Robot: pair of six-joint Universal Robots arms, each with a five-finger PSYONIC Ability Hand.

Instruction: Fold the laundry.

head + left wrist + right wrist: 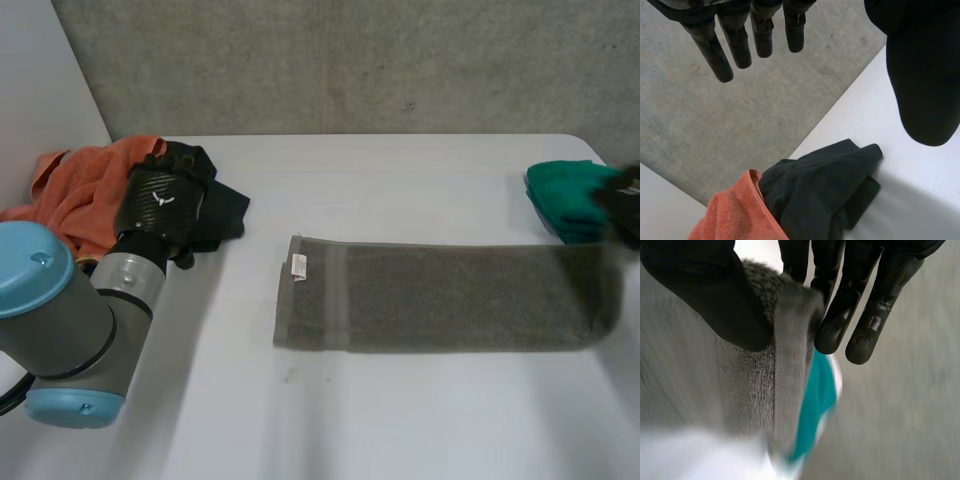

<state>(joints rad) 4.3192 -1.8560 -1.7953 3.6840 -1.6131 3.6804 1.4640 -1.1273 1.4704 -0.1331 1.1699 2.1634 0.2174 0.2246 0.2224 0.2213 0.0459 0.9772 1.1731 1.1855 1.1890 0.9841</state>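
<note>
A long grey towel lies flat across the middle of the table, with a white label at its left end. My right hand is at the towel's far right end. In the right wrist view this hand pinches the towel's edge between thumb and fingers. My left hand hovers at the table's back left over a pile of cloth. Its fingers are straight and hold nothing.
An orange cloth and a black cloth are heaped at the back left; both lie below the left hand. A folded teal cloth sits at the back right, just behind the towel's end.
</note>
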